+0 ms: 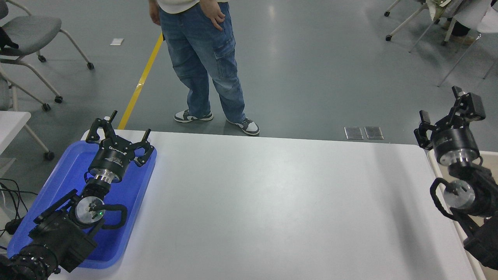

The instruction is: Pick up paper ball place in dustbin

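No paper ball shows anywhere in the head view. The dustbin (435, 168), beige with a pale cream rim, sits at the table's right end and is mostly covered by my right arm. My right gripper (446, 114) hangs open and holds nothing, above the table's far right corner and the bin's near rim, fingers pointing away from me. My left gripper (125, 128) is parked open over the blue tray (58, 182) at the lower left.
A person in blue jeans (206, 62) stands just beyond the table's far edge, left of centre. Wheeled chairs (35, 35) stand on the floor at the far left and far right. A second white table corner (11, 120) juts in at the left.
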### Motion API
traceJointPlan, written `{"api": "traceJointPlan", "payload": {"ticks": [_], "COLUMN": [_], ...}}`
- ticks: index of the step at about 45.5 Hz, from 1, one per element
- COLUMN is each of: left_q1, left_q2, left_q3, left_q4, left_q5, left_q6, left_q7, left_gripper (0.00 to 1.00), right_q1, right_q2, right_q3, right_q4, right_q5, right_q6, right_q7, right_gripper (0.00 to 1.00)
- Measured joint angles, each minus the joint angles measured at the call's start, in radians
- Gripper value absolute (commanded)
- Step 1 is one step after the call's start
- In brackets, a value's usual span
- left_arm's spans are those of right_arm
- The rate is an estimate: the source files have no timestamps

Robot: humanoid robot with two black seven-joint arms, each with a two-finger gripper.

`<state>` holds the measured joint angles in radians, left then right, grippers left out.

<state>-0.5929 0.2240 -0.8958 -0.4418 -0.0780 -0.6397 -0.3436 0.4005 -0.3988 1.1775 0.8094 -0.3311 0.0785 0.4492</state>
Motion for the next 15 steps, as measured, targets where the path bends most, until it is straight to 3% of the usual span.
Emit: {"api": "traceJointPlan", "payload": {"ticks": [15], "left_q1": [0.000], "left_q2": [0.000], "left_q3": [0.000], "left_q4": [0.000], "left_q5": [0.000], "left_q6": [0.000], "left_q7": [0.000], "left_gripper": [1.00], "right_q1": [-0.071], "right_q2": [0.042], "right_q3": [0.058], "right_q4": [0.022], "right_q5": [0.000], "right_q6": [0.033], "right_q7": [0.010], "right_gripper": [1.00]}}
